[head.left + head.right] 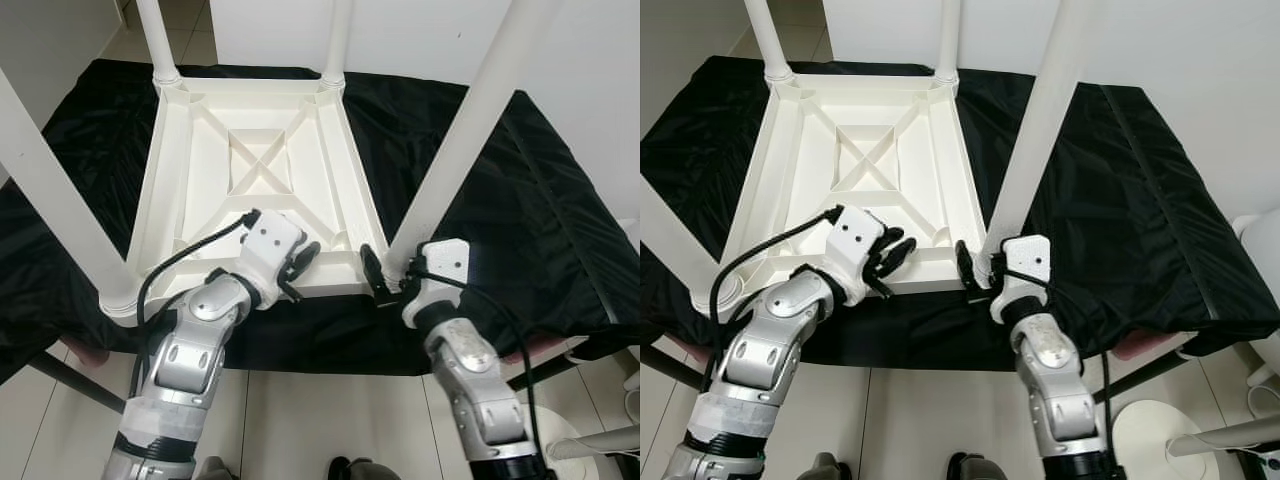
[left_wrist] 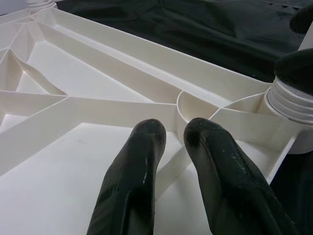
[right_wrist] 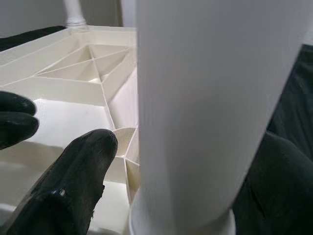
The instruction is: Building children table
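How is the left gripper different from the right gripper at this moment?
The left gripper hangs over the ribbed underside of the white table, holding nothing; the right gripper sits at the base of the near right leg, jaws around it. Left jaws stand nearly together; right jaws spread. Both have black fingers.

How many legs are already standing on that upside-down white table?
4: far-left leg, far-right leg, near-left leg, and near-right leg, which the right gripper straddles.

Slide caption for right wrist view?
Right gripper closing its fingers around the near-right table leg on the upturned tabletop.
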